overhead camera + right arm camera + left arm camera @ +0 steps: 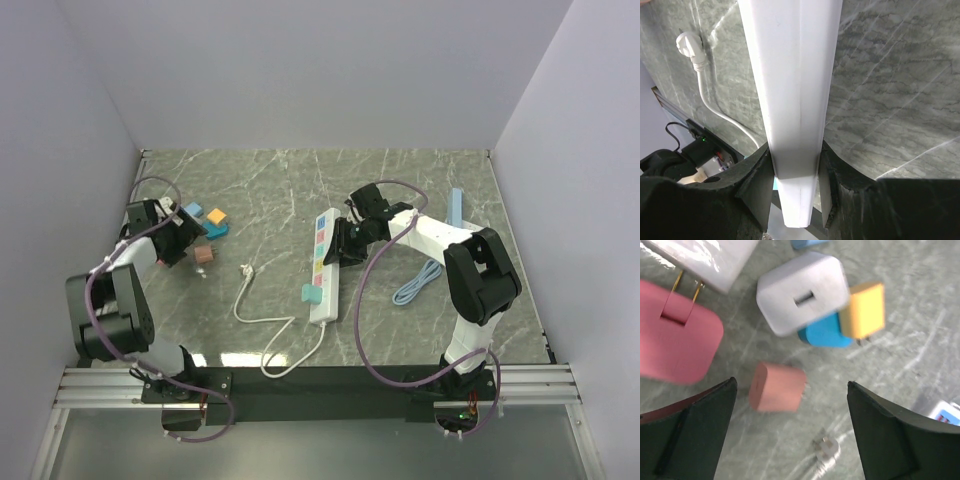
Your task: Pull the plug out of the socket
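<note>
Socket (323, 262) lying at centre of table (430, 190), running 12-to-6 o'clock; teal plug (310, 293) sitting near its 6 o'clock end, on left edge. Right gripper (796, 170) reaching in from 3 o'clock, clamping socket body across its width, both fingers pressing its sides — likely pinning strip down so plug can be drawn free. Left gripper (792, 427) hovering at 9 o'clock over loose adapters (802, 300) — jaws spread wide, holding nothing, well apart from plug, not yet reaching for it
</note>
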You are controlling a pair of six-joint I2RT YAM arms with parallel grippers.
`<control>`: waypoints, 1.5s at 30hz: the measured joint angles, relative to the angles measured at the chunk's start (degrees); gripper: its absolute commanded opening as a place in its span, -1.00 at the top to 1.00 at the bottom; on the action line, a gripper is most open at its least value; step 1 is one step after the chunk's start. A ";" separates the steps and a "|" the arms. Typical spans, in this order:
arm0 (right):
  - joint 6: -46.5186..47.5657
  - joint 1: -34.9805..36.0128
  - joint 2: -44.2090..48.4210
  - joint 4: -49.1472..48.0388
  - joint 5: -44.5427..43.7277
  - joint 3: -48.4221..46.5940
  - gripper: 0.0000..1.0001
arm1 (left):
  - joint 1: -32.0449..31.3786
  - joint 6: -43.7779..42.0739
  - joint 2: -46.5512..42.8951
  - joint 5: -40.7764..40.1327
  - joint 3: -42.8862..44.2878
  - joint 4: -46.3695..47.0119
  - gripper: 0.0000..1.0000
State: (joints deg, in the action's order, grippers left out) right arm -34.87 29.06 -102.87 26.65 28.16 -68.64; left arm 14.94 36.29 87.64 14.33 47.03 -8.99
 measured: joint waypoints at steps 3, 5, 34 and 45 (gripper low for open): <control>-0.17 0.00 0.00 0.00 -0.02 -0.02 1.00 | 0.22 -0.44 -6.27 0.33 -2.29 -1.07 -0.98; -0.48 -0.04 0.00 -0.02 -0.04 -0.04 1.00 | 0.20 -1.22 -10.23 3.93 -3.85 -1.68 -0.99; -5.07 -0.85 -1.66 -0.39 0.17 -2.51 1.00 | -43.12 -6.58 -3.13 24.15 -4.20 2.84 -0.99; -4.66 -0.85 -1.66 -0.39 0.63 -2.51 1.00 | -46.49 -4.24 1.16 22.16 -1.99 5.77 -0.07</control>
State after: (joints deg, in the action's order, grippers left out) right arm -39.53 28.21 -104.53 26.26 28.80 -71.16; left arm -31.55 32.05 88.79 36.49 45.04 -3.22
